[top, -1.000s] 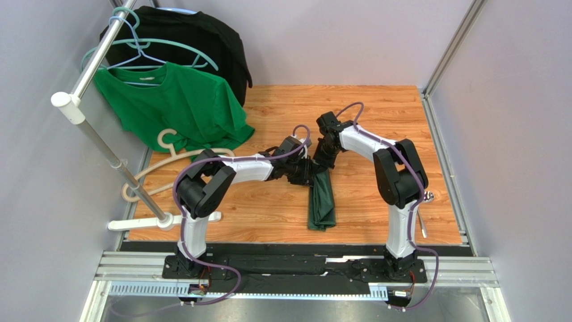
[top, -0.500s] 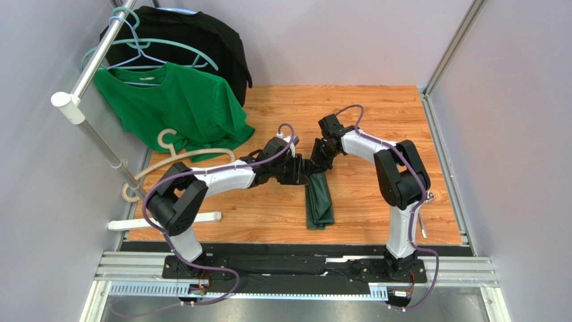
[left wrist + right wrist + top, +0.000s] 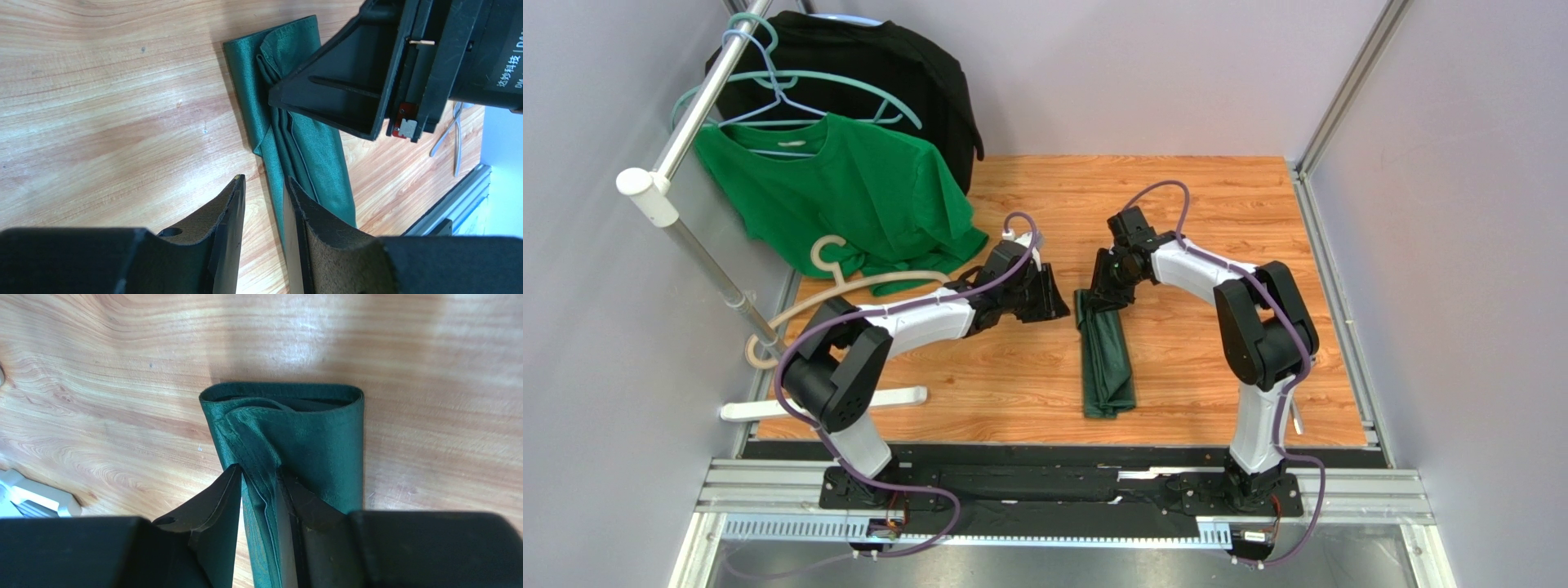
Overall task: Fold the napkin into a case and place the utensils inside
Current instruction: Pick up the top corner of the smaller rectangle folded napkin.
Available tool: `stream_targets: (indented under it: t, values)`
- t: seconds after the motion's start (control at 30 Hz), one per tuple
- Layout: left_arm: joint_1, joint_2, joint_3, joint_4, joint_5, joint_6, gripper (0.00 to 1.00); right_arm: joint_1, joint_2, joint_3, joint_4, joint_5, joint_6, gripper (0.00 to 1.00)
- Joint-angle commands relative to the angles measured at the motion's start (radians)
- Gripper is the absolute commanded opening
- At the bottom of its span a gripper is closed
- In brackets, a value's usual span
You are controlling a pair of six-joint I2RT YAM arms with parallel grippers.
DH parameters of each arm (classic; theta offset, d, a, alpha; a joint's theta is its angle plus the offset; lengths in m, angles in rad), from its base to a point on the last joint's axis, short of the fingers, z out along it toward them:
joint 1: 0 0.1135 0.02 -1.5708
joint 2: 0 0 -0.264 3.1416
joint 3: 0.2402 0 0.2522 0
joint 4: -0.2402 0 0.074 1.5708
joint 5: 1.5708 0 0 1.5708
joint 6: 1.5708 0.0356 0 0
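The napkin (image 3: 1107,355) lies on the wood table as a narrow dark green folded strip, the case, running near to far. In the right wrist view its far end (image 3: 307,435) is a rounded fold. My right gripper (image 3: 1097,289) stands over that far end, open, and a loose ridge of cloth sits between its fingers (image 3: 258,474) with a gap on the left side. My left gripper (image 3: 1058,298) is a little left of the strip, open and empty (image 3: 264,179). The utensils (image 3: 1296,398) lie at the table's right edge, partly behind the right arm.
A bright green T-shirt (image 3: 842,196) and a black garment (image 3: 879,74) hang from the rack (image 3: 707,257) at the back left. A beige hanger (image 3: 848,284) lies near the left arm. The rack's white foot (image 3: 830,402) rests at the front left.
My left gripper has drawn back to the left, off the napkin's far end. My right gripper has gone from shut to open, and the strip's far end now lies flat.
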Motion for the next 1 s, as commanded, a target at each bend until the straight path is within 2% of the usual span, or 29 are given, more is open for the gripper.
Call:
stream_targets:
  t: [0.0,0.13,0.37,0.43,0.5,0.63,0.67,0.77,0.9,0.97]
  values:
    - [-0.001,-0.019,-0.003,0.040,0.008,-0.003,0.37,0.003,-0.018,0.013,0.060,0.032,-0.052,0.30]
    - [-0.001,-0.018,-0.008,0.041,0.011,0.003,0.36,0.021,-0.001,0.038,0.052,0.052,-0.072,0.33]
    - [0.000,-0.002,0.020,0.000,-0.005,0.006,0.36,0.053,0.043,0.055,0.032,0.118,-0.077,0.32]
    - [0.000,0.004,0.031,-0.005,-0.006,0.004,0.37,0.059,0.066,0.058,0.030,0.122,-0.078,0.25]
    - [0.003,0.009,0.043,-0.018,-0.006,0.009,0.37,0.059,0.065,0.056,0.024,0.141,-0.083,0.14]
    - [0.003,0.037,0.093,-0.066,-0.003,0.055,0.37,0.058,0.006,0.052,0.011,0.170,-0.109,0.11]
    - [0.003,0.041,0.100,-0.066,-0.005,0.061,0.32,0.056,-0.003,0.052,0.007,0.168,-0.121,0.10]
    - [0.003,0.067,0.129,-0.060,0.003,0.101,0.26,0.058,-0.020,0.065,-0.022,0.156,-0.130,0.00]
    - [-0.001,0.113,0.190,-0.072,-0.003,0.161,0.24,0.058,-0.038,0.070,-0.058,0.127,-0.146,0.00]
    - [-0.004,0.121,0.186,-0.048,-0.015,0.194,0.16,0.055,-0.047,0.068,-0.069,0.115,-0.147,0.00]
